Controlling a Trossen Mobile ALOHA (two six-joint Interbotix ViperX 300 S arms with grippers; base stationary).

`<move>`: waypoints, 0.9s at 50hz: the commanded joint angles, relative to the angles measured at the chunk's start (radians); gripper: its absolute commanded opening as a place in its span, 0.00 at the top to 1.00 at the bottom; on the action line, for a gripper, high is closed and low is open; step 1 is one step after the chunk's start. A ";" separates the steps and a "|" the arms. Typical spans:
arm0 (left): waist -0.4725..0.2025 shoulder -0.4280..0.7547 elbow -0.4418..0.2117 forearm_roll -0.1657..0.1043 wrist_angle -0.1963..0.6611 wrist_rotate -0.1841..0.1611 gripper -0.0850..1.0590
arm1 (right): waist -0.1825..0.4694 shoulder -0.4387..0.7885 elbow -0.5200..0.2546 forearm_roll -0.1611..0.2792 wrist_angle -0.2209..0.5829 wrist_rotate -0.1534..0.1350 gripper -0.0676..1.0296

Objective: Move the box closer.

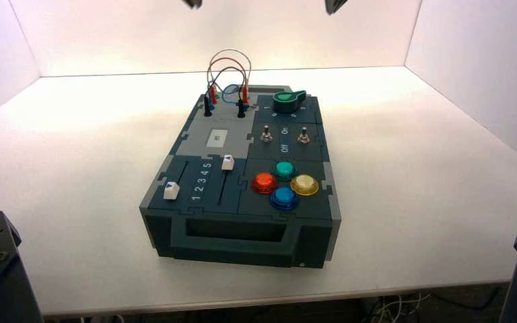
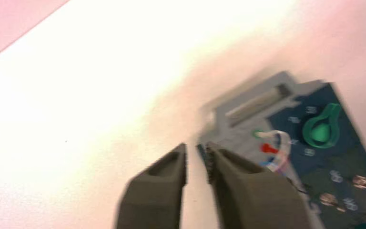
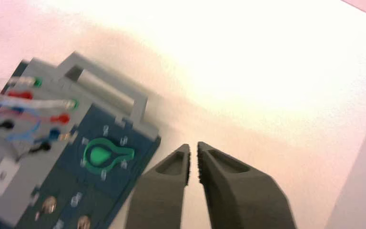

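The box (image 1: 242, 182) sits on the white table (image 1: 410, 202), lying lengthwise away from the robot. Its handle end faces the robot near the table's front edge, and its far end carries the looped wires (image 1: 227, 74) and the green knob (image 1: 288, 101). It is slightly turned, so that far end leans a little toward the robot's right.

Both arms are high up beyond the far end of the box; in the high view only their tips show at the upper edge of the picture. The left gripper (image 2: 196, 157) hangs above bare table just off the far left corner of the box, next to the wires, its fingers about half open, holding nothing. The right gripper (image 3: 194, 157) hangs just off the far right corner, near the knob, its fingers only a little open and empty.

What matters for the pull: the box lies between the grippers and the robot, its long axis pointing roughly along the direction it has to travel. Each arm is about equally near its own far corner (neither looks clearly better placed), and neither touches the box. In my judgement the move calls for both tips to drop behind the far wall, where a grey handle (image 3: 107, 90) shows, and draw evenly, since an uneven pull would probably swing the box further askew.
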 commanded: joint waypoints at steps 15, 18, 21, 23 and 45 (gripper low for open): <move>-0.057 -0.279 0.370 -0.012 -0.169 -0.028 0.38 | 0.100 -0.480 0.328 0.043 -0.129 0.006 0.27; -0.057 -0.310 0.422 -0.012 -0.196 -0.028 0.31 | 0.104 -0.537 0.370 0.064 -0.147 0.006 0.27; -0.060 -0.330 0.445 -0.012 -0.199 -0.026 0.23 | 0.106 -0.586 0.410 0.077 -0.160 0.006 0.27; -0.063 -0.339 0.456 -0.012 -0.198 -0.023 0.20 | 0.104 -0.618 0.442 0.077 -0.170 0.006 0.27; -0.074 -0.413 0.611 -0.012 -0.239 -0.017 0.17 | 0.104 -0.742 0.687 0.072 -0.295 -0.002 0.27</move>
